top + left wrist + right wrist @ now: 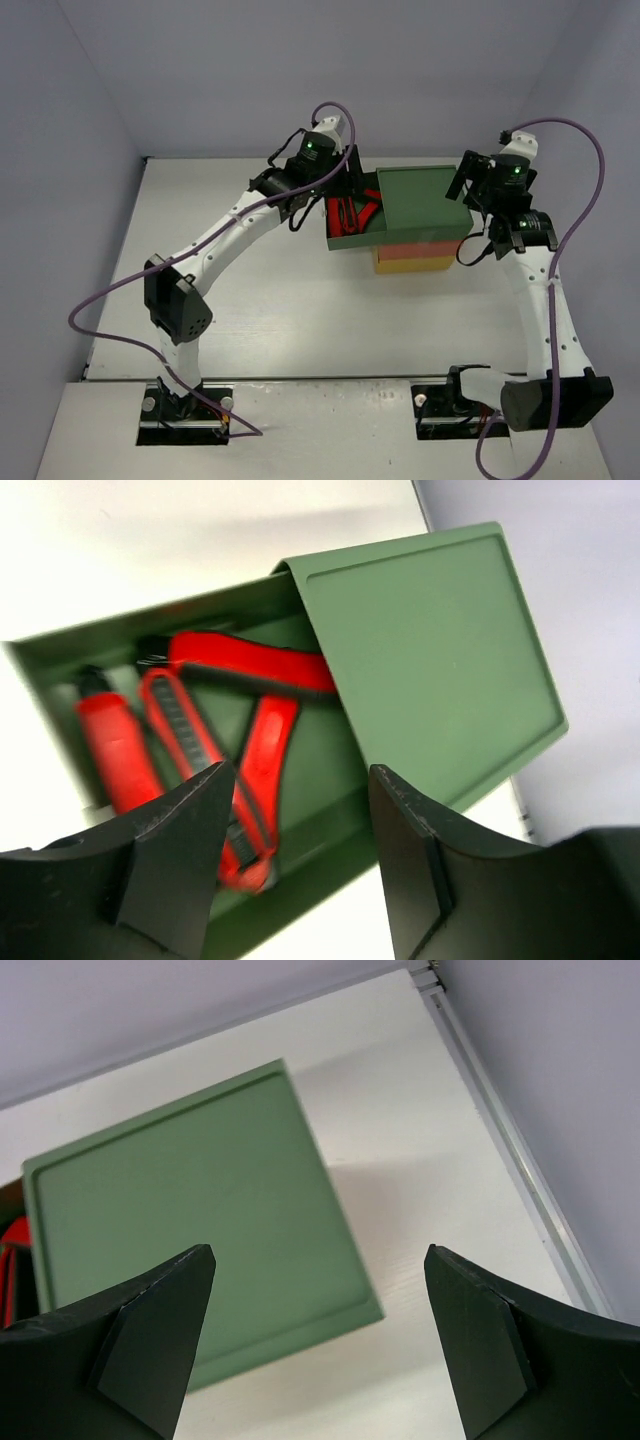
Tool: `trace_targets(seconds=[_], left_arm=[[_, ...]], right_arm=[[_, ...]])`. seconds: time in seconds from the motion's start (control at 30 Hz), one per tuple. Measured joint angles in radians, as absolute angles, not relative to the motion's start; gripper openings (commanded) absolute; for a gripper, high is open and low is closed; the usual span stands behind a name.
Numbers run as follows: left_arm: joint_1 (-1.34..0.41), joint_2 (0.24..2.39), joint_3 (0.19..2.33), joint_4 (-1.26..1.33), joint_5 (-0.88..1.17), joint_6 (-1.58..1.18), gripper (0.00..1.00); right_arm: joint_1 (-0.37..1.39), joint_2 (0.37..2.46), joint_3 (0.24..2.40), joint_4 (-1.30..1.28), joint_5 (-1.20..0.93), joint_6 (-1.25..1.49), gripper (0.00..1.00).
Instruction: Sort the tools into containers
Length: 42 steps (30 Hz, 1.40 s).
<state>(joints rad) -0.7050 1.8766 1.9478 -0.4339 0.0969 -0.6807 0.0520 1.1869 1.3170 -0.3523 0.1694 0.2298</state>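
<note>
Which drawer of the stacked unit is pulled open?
The green top drawer: it sticks out sideways with red-handled tools inside, while the red-orange layer and yellow layer below show nothing pulled out.

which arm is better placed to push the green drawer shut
Left, probably. The left tool hangs open and empty over the pulled-out green drawer, which slides out toward that side and holds red knives. The right tool, also open, hangs by the unit's right end, away from the drawer front.

green top drawer (352, 243) pulled out, red-handled tools (350, 213) lying inside, red-orange and yellow layers (412, 264) stacked beneath
</note>
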Motion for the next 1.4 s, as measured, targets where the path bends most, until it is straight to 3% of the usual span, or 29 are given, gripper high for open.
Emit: trace_targets(seconds=[0.27, 0.43, 0.93, 1.4], left_arm=[[-0.600, 1.636, 1.740, -0.461, 0.169, -0.405, 0.52], [-0.492, 1.599, 1.589, -0.440, 0.266, -0.243, 0.49], [-0.486, 1.787, 1.536, -0.311, 0.534, 0.005, 0.47], [-0.528, 1.981, 1.660, -0.135, 0.712, 0.043, 0.47]], right_arm=[[-0.100, 1.327, 1.363, -0.347, -0.077, 0.226, 0.81], [-0.138, 1.400, 1.365, -0.338, -0.218, 0.230, 0.78], [-0.145, 1.423, 1.362, -0.300, -0.349, 0.230, 0.79], [-0.151, 1.456, 1.345, -0.267, -0.399, 0.230, 0.76]])
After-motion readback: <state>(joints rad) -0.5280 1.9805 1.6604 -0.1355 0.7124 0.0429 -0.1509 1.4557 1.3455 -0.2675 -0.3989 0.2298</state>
